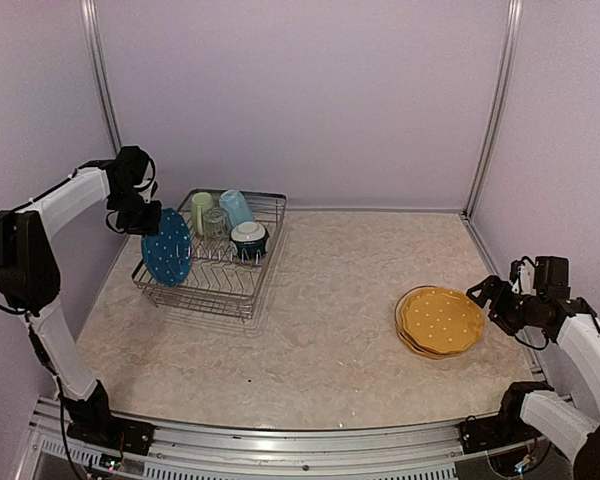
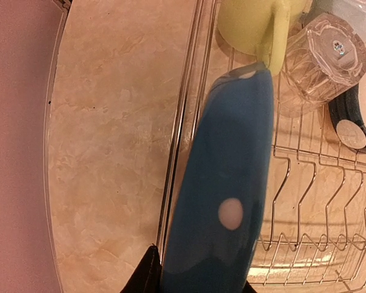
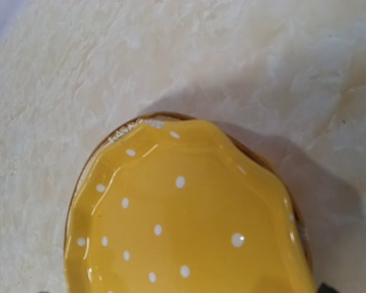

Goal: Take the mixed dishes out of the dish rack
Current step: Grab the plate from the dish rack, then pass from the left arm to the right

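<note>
Blue plate [image 1: 167, 247]: stands on edge at the left end of the rack [image 1: 205, 302], among the prongs and tilted a little.
Left fingers [image 2: 147, 276]: closed narrowly on that plate's upper rim. In the wrist view the plate runs edge-on, straight away from them.
Long axis: the disc runs front to back in the rack, so its thin rim, not its face, sits between the fingers.
Way out: upward looks best, clear of the prongs, since the green mug [image 1: 201, 210] and glass [image 1: 216, 222] sit just past the plate's far rim.
Nearer arm: left, already on the plate. The right arm is well apart, across the worktop [image 1: 330, 300].
Right fingers [image 1: 483, 293]: spread, holding nothing, just beside the yellow plate [image 1: 440, 320], which lies flat on another plate.
In rack besides: blue mug [image 1: 237, 208] and bowl [image 1: 249, 238], at the far end with the green mug and glass.
</note>
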